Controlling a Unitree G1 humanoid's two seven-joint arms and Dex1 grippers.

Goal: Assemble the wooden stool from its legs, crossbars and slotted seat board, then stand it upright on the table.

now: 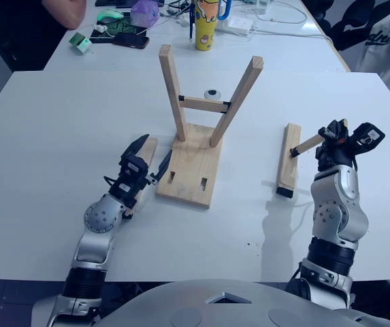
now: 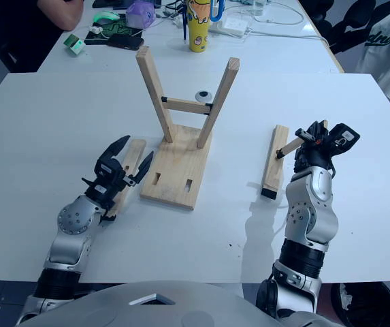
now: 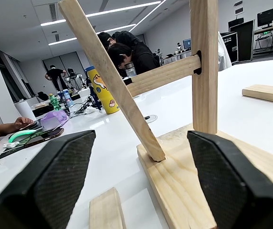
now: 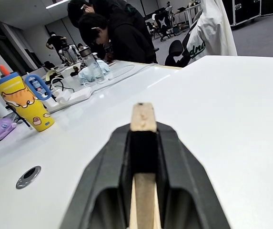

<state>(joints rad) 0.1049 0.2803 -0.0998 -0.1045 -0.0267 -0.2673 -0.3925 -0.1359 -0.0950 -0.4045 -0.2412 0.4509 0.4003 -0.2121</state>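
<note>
The slotted seat board (image 1: 190, 165) lies flat mid-table with two legs (image 1: 171, 92) standing in it, joined by a crossbar (image 1: 205, 105). My left gripper (image 1: 152, 155) is open just left of the board, over a loose leg (image 1: 144, 155) lying on the table; its pads (image 3: 60, 181) frame the board and legs. Another leg (image 1: 289, 159) lies to the right with a crossbar (image 1: 308, 144) sticking out of it. My right gripper (image 1: 335, 133) is shut on that crossbar's far end (image 4: 143, 117).
At the far edge of the white table (image 1: 45, 136) stand a yellow cup (image 1: 206, 24), a phone (image 1: 131, 40), a purple item (image 1: 144, 12) and cables. A cable grommet (image 1: 212, 93) sits behind the legs. A person's arm (image 1: 65, 10) rests at the far left.
</note>
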